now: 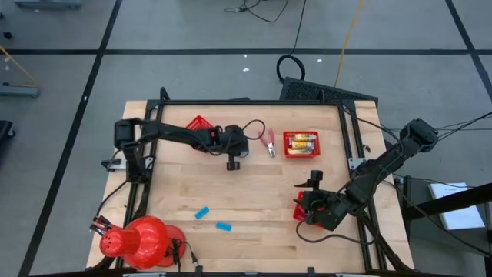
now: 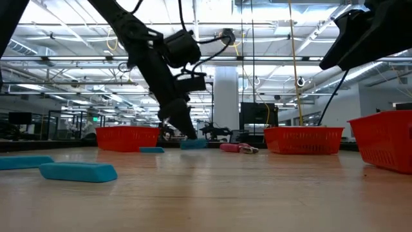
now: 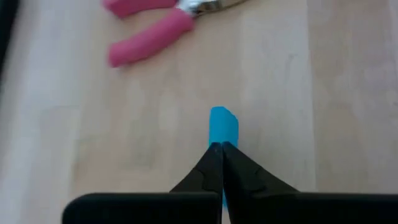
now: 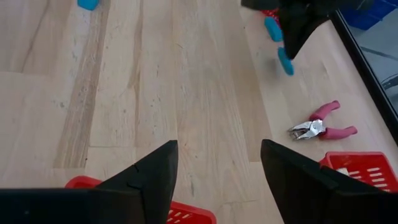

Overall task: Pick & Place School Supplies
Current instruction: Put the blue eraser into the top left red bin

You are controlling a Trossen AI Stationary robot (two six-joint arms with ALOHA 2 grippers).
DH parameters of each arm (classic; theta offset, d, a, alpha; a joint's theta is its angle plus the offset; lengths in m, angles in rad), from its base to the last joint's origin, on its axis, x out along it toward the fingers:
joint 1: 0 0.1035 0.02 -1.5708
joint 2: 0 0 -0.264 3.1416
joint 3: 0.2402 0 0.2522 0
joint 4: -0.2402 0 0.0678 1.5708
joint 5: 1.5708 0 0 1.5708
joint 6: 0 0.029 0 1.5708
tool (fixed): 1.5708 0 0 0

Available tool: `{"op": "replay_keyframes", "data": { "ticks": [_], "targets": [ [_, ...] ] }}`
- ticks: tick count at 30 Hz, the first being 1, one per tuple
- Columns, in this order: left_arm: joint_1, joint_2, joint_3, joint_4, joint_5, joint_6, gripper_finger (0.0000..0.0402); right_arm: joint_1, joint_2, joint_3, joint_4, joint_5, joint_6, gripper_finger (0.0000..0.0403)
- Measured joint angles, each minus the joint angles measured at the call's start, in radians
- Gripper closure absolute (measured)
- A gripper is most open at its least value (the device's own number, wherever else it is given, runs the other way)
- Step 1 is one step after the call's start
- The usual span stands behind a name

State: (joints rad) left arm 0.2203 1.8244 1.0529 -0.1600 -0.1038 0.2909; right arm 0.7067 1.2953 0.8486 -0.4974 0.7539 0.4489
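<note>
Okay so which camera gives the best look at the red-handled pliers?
The right wrist view: the red-handled pliers lie whole and sharp on bare wood, handles and metal jaws both clear. The left wrist view crops them at the picture's edge, blurred. The high view shows them small beside the basket of packets. The low view shows only a distant pink sliver.

Light-blue eraser block under the left gripper (image 3: 222, 163): only the tip of the block (image 3: 223, 126) shows past the closed dark fingers in the left wrist view; the rest is covered.
Red-handled metal pliers (image 3: 163, 22): blurred, and cut off by the frame edge in the left wrist view.
Red mesh basket under the right gripper (image 4: 214, 171): only a rim corner (image 4: 186, 213) shows, cut by the frame edge.
Red basket at the right table edge (image 2: 386, 140): cut off in the low view.
Contents of the far red basket (image 1: 300, 143): yellow-and-white packets, too small to count.
</note>
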Motion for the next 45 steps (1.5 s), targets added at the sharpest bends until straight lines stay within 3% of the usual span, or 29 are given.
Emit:
{"op": "replay_keyframes", "data": {
  "ticks": [5, 13, 18, 28, 32, 40, 45],
  "targets": [
    [0.006, -0.115, -0.036, -0.03, -0.028, 0.013, 0.04, 0.002, 0.0, 0.0, 0.001, 0.0, 0.011, 0.0183],
    [0.102, -0.319, -0.239, 0.01, -0.01, -0.033, 0.04, 0.002, 0.0, -0.035, 0.032, -0.026, 0.011, 0.0186],
    [0.155, -0.33, -0.293, 0.037, 0.02, -0.06, 0.04, 0.002, 0.0, -0.04, 0.053, -0.027, 0.009, 0.0188],
    [0.066, -0.306, -0.279, 0.158, 0.064, -0.066, 0.0394, 0.001, 0.0, -0.04, 0.053, -0.026, -0.006, 0.019],
    [0.032, -0.306, -0.279, 0.164, 0.081, -0.067, 0.035, 0.001, 0.0, -0.04, 0.052, -0.027, -0.006, 0.0189],
    [0.02, -0.306, -0.279, 0.178, 0.081, -0.102, 0.0208, 0.001, 0.0, -0.04, 0.052, -0.027, -0.001, 0.0189],
    [0.031, -0.271, -0.279, 0.205, 0.102, -0.117, 0.0174, 0.001, 0.0, -0.04, 0.052, -0.027, -0.008, 0.019]
  ]
}}
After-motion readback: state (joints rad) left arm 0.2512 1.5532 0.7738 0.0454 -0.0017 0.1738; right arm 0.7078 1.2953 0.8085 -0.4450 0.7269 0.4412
